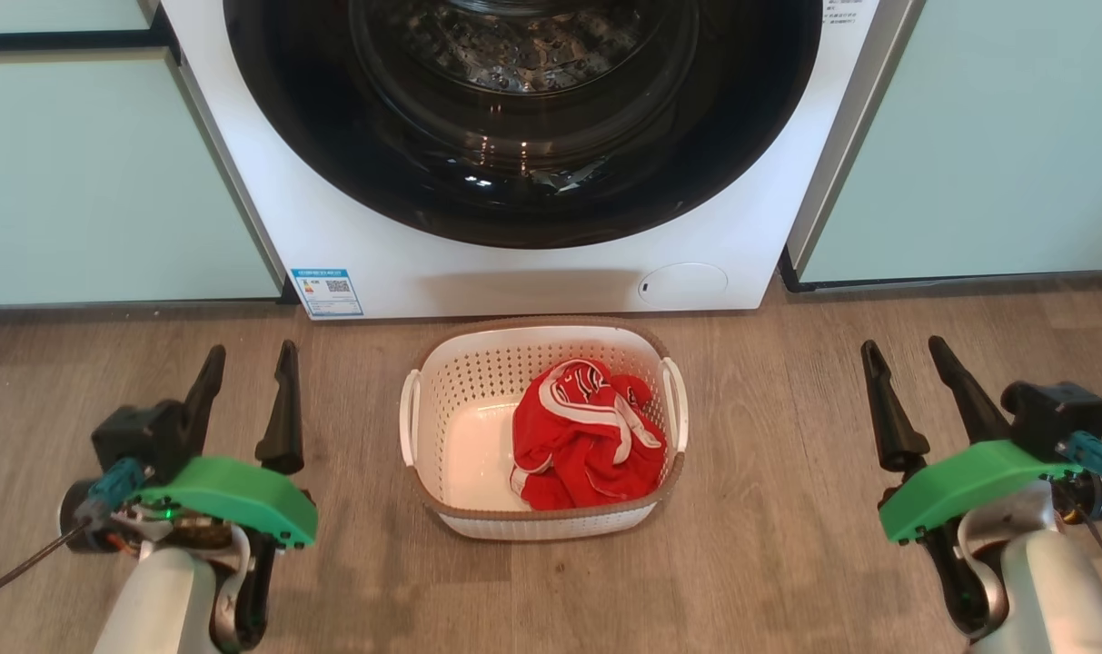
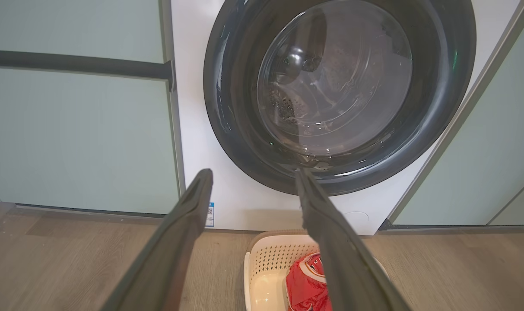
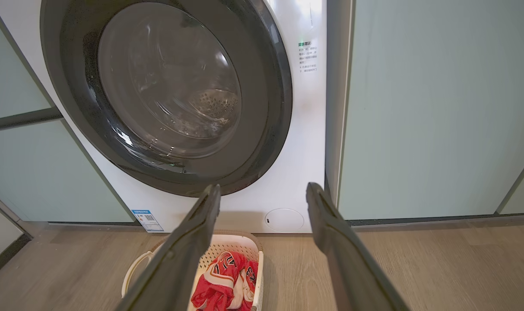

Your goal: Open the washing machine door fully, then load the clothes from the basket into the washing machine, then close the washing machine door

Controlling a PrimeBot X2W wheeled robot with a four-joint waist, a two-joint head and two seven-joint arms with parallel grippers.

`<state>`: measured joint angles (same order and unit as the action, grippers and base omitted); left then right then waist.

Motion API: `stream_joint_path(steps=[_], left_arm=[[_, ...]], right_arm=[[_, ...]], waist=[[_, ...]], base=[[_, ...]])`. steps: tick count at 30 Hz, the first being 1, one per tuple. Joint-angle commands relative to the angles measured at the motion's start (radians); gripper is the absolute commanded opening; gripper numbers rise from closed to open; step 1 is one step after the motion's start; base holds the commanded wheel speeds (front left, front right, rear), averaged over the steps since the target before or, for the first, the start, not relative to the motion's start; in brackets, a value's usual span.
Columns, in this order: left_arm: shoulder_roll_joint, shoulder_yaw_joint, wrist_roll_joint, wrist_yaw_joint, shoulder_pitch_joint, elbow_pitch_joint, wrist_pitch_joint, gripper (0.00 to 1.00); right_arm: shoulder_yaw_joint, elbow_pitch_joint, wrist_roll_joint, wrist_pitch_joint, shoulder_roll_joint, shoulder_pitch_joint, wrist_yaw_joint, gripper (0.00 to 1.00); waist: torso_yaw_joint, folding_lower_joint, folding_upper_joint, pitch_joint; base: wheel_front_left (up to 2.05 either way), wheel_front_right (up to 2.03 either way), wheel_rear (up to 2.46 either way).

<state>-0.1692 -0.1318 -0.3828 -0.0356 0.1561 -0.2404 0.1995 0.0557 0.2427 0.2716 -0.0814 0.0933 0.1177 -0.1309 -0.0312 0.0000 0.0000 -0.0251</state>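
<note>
The left claw hangs low over the wood floor with its two dark fingers spread wide and nothing between them. The right claw is the same, wide open and empty, well apart from the left one. Between the two claws, and a little ahead of their fingertips, the basket sits on the floor, to the right of the left claw and to the left of the right claw, touching neither. The clothes, a crumpled red piece with white stripes, lie inside the basket against the wall nearer the right claw, and the pale bottom on the left claw's side is bare. Straight ahead of both claws, just past the basket, stands the washing machine. Its far rim is close to the white front, below the door. The washing machine door is above and beyond the fingertips, shut flat against the front, so its black rim and clear glass stand between the claws and the steel drum behind it. Low on the front, a blue label is ahead of the left claw and a small round flap is towards the right claw's side. A pale green cabinet flanks the machine beyond the left claw, and another cabinet stands beyond the right claw. In the left wrist view, one of that claw's own fingers crosses in front of the basket and hides part of the clothes.
</note>
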Motion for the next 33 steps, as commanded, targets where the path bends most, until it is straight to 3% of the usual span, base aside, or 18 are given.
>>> stream_joint_path(steps=[1, 11, 33], left_arm=[[-0.032, 0.025, 0.025, -0.006, 0.063, 0.031, 0.013, 1.00], [-0.045, 0.017, 0.101, -0.030, 0.071, 0.036, 0.009, 1.00], [-0.052, 0.022, 0.057, -0.037, 0.065, 0.017, -0.013, 1.00]], right_arm=[[-0.023, -0.031, -0.024, -0.017, 0.010, 0.048, 0.000, 1.00], [-0.023, -0.039, -0.116, -0.024, 0.005, 0.053, 0.000, 1.00], [-0.014, -0.041, -0.064, -0.017, -0.001, 0.049, 0.000, 1.00]], waist=[[0.000, 0.0000, 0.0000, 0.000], [-0.001, 0.0000, 0.0000, -0.002], [-0.006, 0.0000, 0.0000, -0.005]], base=[[0.00, 0.00, 0.00], [0.00, 0.00, 0.00], [0.00, 0.00, 0.00]])
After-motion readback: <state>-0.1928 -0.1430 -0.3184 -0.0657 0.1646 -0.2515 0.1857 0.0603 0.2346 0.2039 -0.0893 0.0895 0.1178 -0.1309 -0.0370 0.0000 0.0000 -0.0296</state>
